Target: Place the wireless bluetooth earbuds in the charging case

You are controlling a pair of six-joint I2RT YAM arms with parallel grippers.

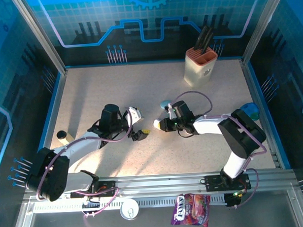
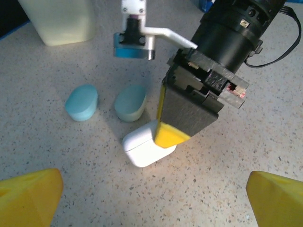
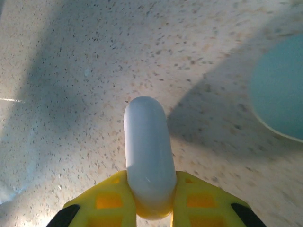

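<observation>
1. At mid-table, between the two arms, we find the right gripper (image 3: 147, 201) clenched on a white charging case (image 3: 146, 142). Its yellow pads pinch one end, and the rounded end points away.
2. The left gripper (image 2: 151, 202) stands released and wide, nothing between its yellow fingertips, facing the held case from close by.
3. The case sits at or just above the tabletop (image 2: 71, 161); we cannot tell which. The lid looks closed.
4. Handling, our judgement: a light, rigid, glossy shell whose rounded edges are likely to slip under a pinch. The best hold is across the broad faces, clear of the lid seam so it can swing open.
5. The earbuds should be tiny, slick and easily flicked away, so they want a gentle pinch. We cannot tell whether any sit inside the closed cases.
6. Count:
   - one white case;
   - two more oval cases just beyond it, a bluer case (image 2: 81, 102) and a greener case (image 2: 130, 102), side by side but apart;
   - one knife block (image 1: 200, 65) toward the far edge;
   - one snack packet (image 1: 191, 210) by the arm bases.
</observation>
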